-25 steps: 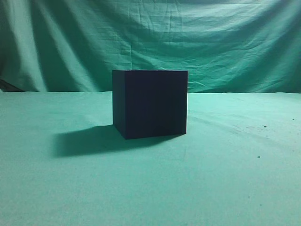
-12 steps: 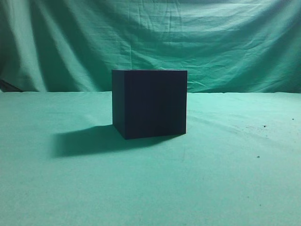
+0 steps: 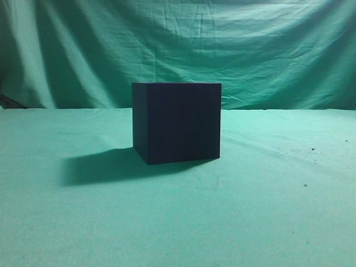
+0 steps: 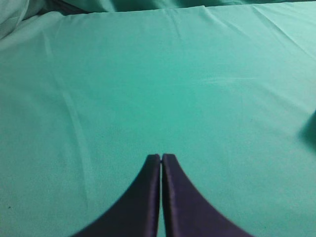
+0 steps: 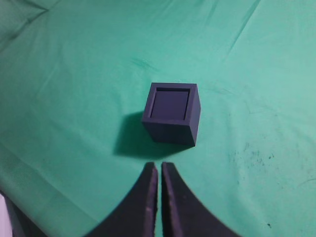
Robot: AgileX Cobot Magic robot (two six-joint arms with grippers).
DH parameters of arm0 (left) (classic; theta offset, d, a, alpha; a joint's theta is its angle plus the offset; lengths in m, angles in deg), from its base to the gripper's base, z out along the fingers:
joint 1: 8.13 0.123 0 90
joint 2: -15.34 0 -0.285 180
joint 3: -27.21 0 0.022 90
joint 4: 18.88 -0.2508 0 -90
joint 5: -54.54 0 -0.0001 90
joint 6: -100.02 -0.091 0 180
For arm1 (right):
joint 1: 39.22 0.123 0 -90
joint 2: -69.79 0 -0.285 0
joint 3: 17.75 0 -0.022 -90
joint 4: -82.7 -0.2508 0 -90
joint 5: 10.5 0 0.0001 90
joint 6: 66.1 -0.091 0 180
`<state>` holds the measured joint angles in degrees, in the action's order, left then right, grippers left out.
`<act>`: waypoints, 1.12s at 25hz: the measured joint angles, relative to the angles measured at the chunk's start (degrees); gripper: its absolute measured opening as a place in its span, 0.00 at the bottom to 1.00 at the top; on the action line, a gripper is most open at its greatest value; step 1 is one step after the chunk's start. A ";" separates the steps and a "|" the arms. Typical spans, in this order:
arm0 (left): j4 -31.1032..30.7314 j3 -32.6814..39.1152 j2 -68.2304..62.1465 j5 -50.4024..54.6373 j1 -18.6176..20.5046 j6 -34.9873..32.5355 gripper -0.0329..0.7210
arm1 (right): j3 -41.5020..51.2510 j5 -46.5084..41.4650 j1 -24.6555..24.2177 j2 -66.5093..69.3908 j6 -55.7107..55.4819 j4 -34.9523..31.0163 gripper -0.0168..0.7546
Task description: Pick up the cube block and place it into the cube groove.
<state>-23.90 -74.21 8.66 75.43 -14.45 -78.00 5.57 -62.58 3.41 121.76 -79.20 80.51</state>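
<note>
Cloth of plain green covers the whole table, and a wrinkled green drape hangs behind it as a backdrop. A few dark specks dot the cloth toward the right side in the exterior view, and the same kind of flecks show to the right of the box in the right wrist view. No writing, label or brand mark can be read on anything.

At the middle of the table stands the cube groove, a near-black box with sharp edges and matte sides, casting a shadow to its left. From above, in the right wrist view, the cube groove shows a thin raised rim around a violet square face that sits inside it, filling the opening; this appears to be the top of the cube block, lodged within the box.

The right gripper hangs above the cloth just short of the box, its dark fingers pressed together and holding nothing. The left gripper is likewise clenched on nothing, over bare cloth well away from the box.
</note>
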 joint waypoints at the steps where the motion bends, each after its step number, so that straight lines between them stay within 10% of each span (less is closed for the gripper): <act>1: 0.00 0.00 0.00 0.00 0.00 0.00 0.04 | 0.38 -0.73 0.00 -1.55 0.13 0.00 0.02; 13: 0.00 0.00 0.00 0.00 0.00 0.00 0.04 | 12.05 7.79 -1.67 -15.83 13.44 2.52 0.02; 28: 0.00 0.00 0.00 0.00 0.00 0.00 0.04 | 49.13 34.45 -33.94 -40.72 13.94 1.93 0.02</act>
<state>-23.90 -74.21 8.66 75.43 -14.45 -78.00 54.70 -28.14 -30.53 81.05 -65.27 82.44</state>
